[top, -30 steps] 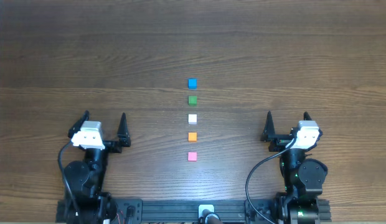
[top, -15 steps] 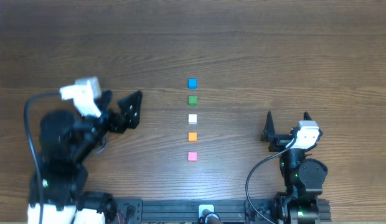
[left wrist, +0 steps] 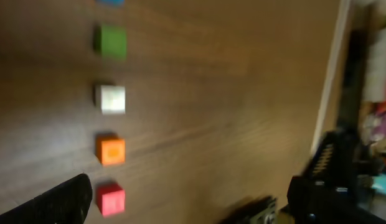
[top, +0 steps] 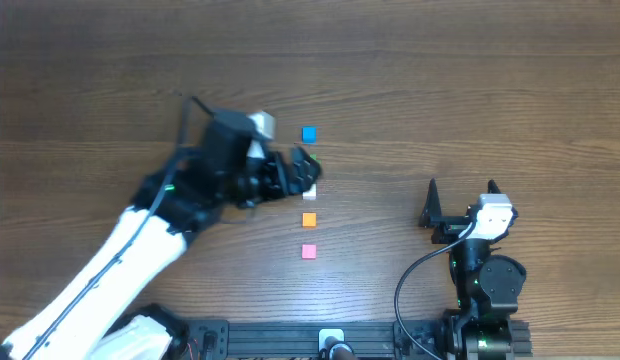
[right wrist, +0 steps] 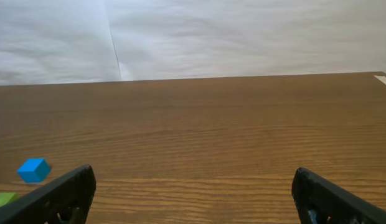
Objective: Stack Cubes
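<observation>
Five small cubes lie in a line down the table's middle. The blue cube (top: 309,133) (left wrist: 110,2) (right wrist: 33,169) is farthest, then the green cube (left wrist: 110,40) (right wrist: 3,199), the white cube (left wrist: 111,99), the orange cube (top: 309,219) (left wrist: 111,150) and the pink cube (top: 309,251) (left wrist: 111,198). My left gripper (top: 306,172) (left wrist: 190,205) hangs open above the line, covering the green and white cubes in the top view and holding nothing. My right gripper (top: 460,200) (right wrist: 193,199) stands open and empty near its base at the right.
The brown wooden table (top: 440,90) stretches bare around the cubes. A white wall (right wrist: 243,37) stands behind the far edge. The left arm (top: 140,240) lies slanted across the table's left half.
The left arm has swung up from its rest place at the lower left and out to the right, bringing its gripper over the cube line. The right arm has kept still.
</observation>
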### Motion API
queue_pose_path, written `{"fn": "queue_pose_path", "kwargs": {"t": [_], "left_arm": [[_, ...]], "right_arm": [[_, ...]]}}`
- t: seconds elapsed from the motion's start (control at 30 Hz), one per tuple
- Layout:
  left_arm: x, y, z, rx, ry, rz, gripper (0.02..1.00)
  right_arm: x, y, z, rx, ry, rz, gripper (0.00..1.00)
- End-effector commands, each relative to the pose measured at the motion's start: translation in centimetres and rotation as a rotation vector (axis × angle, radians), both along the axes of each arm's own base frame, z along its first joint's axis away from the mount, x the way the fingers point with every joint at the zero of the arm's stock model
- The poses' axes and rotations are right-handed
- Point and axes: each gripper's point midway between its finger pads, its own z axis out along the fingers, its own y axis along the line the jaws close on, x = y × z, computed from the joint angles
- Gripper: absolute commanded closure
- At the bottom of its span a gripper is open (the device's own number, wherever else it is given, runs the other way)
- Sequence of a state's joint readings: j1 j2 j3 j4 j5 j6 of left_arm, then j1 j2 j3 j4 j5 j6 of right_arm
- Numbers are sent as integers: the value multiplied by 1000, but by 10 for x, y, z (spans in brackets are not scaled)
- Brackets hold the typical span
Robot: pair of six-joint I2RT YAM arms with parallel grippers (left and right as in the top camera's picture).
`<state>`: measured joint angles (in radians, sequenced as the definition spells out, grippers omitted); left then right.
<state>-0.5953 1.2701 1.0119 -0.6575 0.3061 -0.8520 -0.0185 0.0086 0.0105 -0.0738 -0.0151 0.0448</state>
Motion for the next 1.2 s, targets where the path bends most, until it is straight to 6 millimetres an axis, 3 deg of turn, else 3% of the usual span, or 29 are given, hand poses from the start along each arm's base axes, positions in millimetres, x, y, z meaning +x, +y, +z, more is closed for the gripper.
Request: {"fn": "queue_pose_path", "kwargs": {"t": [0.03,0.27,0.5,0.8,1.2], "left_arm": [[-11,-24,-32,83,97,45,18],[-35,-45,-78,192,185,-31,18],[-47,-46,-105,261,257,-41,23],[-64,-24,-127,391,344,-31,23],[-87,-36,-144,463,334,-112,20]], "right_arm": [[0,0,-2,-1,3,-3,7],[0,0,-2,-1,3,-3,7],[0,0,-2,-1,3,-3,9],[0,0,-2,-1,3,-3,5],[0,0,-2,-1,3,-3,7]]}}
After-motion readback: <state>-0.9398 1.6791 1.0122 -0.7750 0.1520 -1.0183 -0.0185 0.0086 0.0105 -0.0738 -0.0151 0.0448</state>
